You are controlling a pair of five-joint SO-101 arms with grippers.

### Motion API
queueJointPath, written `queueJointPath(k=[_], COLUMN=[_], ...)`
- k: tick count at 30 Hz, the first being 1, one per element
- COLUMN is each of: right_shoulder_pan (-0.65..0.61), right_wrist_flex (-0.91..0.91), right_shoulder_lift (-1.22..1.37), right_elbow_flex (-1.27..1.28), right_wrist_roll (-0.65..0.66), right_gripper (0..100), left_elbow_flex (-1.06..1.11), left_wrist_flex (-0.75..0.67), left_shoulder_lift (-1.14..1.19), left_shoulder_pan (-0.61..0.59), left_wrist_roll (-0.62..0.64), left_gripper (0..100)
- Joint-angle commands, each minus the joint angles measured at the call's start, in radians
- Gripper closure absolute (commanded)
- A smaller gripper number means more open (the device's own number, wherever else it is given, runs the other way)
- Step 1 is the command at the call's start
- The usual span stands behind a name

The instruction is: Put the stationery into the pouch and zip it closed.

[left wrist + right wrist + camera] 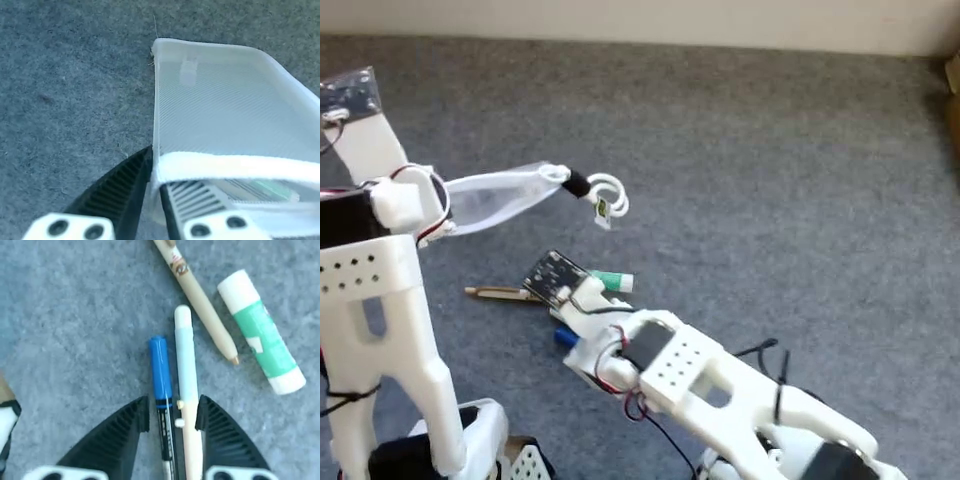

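The right gripper stands spread around 2 pens lying side by side on grey carpet: a blue pen and a white pen. A beige pen and a green glue stick lie just beyond. The left gripper is clamped on the edge of the mesh pouch.

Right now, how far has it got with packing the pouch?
Barely begun. The left gripper holds the pouch by its rim. The right gripper straddles the blue pen and white pen on the carpet. The beige pen and glue stick lie beside them; all four need packing, then zipping.
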Motion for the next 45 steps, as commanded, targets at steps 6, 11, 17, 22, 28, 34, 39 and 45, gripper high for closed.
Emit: queueJointPath(k=[6, 11, 17, 22, 28, 34, 39, 45], right_shoulder_pan=[-0.008, -0.008, -0.005, -0.004, 0.036, 0.064, 0.076, 0.077], right_wrist_flex=[-0.019, -0.019, -0.019, -0.019, -0.019, -0.019, -0.016, -0.015], right_shoulder_lift=[0.18, 0.297, 0.44, 0.532, 0.613, 0.657, 0.657, 0.656], right_elbow_flex=[-0.236, -0.323, -0.424, -0.483, -0.498, -0.498, -0.49, -0.49], right_wrist_roll=[-0.008, -0.008, -0.008, -0.008, 0.0, 0.002, 0.107, 0.135], right_gripper=[84.7, 84.7, 84.7, 84.7, 85.7, 93.8, 98.6, 99.5], left_elbow_flex=[0.007, 0.01, 0.036, 0.038, 0.038, 0.038, 0.039, 0.039], left_wrist_flex=[-0.048, -0.06, -0.064, -0.071, -0.071, -0.069, -0.068, -0.066], left_shoulder_lift=[-0.074, -0.074, -0.074, -0.074, -0.074, -0.074, -0.074, -0.074], left_shoulder_pan=[-0.088, -0.11, -0.11, -0.11, -0.108, -0.108, -0.107, -0.107], left_wrist_roll=[0.012, 0.012, 0.012, 0.011, 0.011, 0.011, 0.011, 0.011], left_gripper=[99, 99, 99, 99, 99, 99, 99, 99])
